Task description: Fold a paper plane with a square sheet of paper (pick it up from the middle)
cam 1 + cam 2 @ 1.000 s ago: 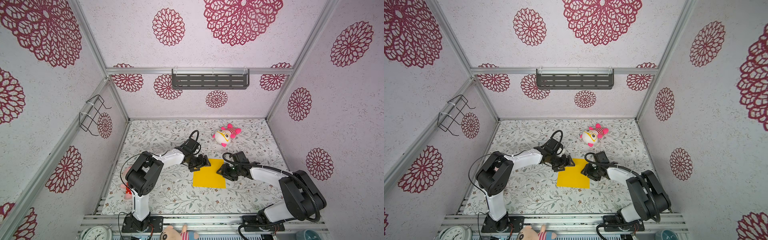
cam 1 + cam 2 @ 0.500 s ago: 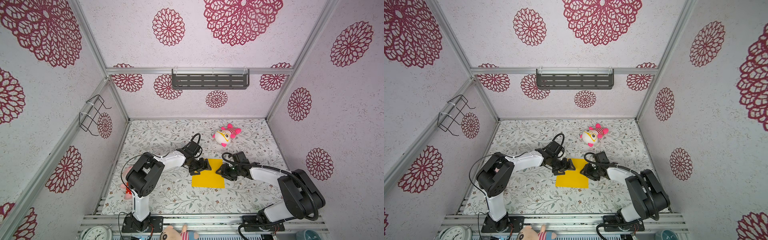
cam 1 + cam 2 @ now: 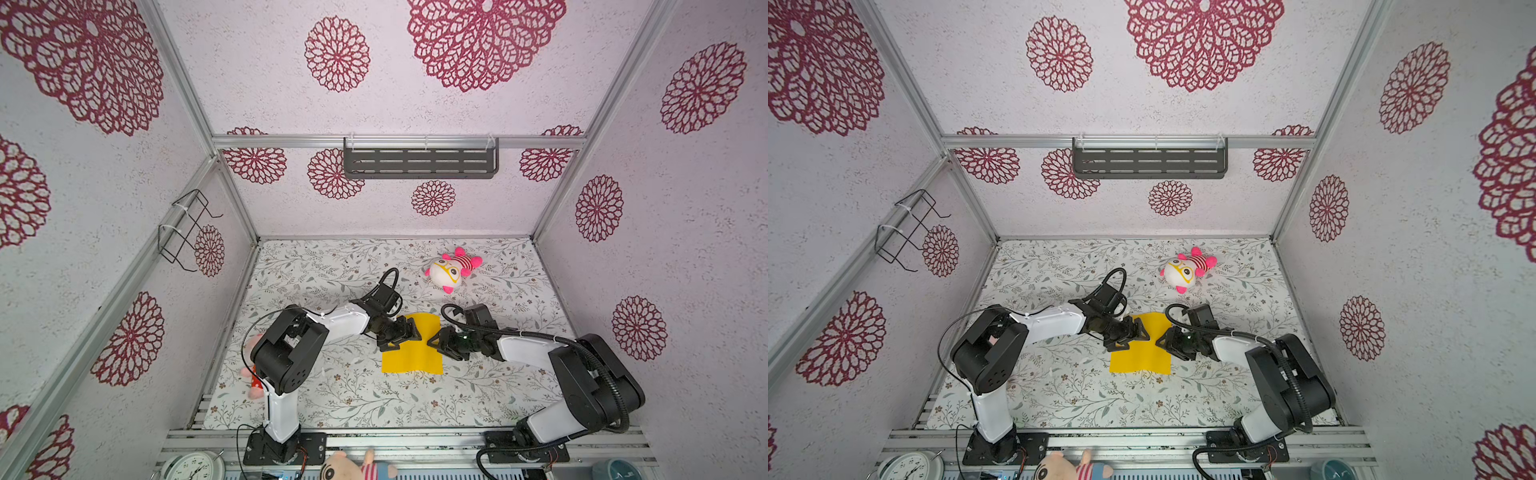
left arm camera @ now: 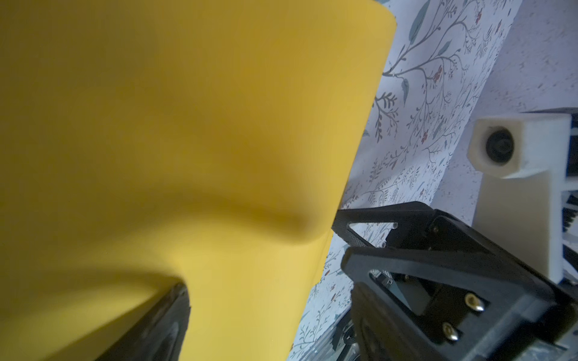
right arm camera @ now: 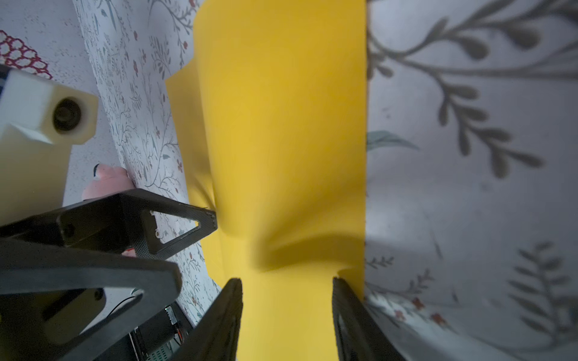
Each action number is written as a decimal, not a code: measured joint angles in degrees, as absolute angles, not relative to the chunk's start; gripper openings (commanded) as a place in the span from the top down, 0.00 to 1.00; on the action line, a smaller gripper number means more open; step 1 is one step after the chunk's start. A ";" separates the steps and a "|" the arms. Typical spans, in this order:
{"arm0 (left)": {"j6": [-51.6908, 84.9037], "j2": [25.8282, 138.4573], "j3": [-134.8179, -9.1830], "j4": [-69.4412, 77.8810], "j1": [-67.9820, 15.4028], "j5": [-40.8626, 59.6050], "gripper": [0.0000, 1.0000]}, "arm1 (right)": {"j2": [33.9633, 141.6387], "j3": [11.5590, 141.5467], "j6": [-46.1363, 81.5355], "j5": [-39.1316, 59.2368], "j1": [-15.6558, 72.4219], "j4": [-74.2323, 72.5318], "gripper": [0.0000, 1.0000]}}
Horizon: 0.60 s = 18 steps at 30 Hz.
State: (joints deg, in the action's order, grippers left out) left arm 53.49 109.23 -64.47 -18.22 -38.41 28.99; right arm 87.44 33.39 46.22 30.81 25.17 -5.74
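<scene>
Crimson-rosette walls [image 3: 395,110] surround a leaf-patterned floor [image 3: 332,395]; a grey shelf [image 3: 419,163] hangs high behind

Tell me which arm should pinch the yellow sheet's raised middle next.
Right, probably. The right gripper straddles the square sheet of paper, both fingers flanking its raised ridge. The left gripper stands wider open, and both of its fingers show, one over the sheet and one beyond its edge.

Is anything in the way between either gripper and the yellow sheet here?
Nothing visible. The left gripper and right gripper sit at opposite side edges of the square sheet of paper; the plush toy lies apart, toward the back wall.
</scene>
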 measured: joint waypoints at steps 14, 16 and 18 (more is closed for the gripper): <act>53.65 109.10 -63.77 -16.73 -37.89 28.64 0.21 | 92.38 35.44 46.59 33.65 27.31 -10.48 0.58; 53.65 109.10 -63.75 -16.58 -37.80 28.38 0.24 | 93.51 35.81 46.74 34.30 27.97 -11.99 0.60; 53.65 109.10 -63.75 -16.53 -37.69 28.03 0.28 | 94.37 35.88 47.24 34.87 28.36 -13.50 0.60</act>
State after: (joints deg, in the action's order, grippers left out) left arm 53.65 109.10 -63.75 -16.53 -37.69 28.03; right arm 94.37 35.88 47.24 34.87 28.36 -13.50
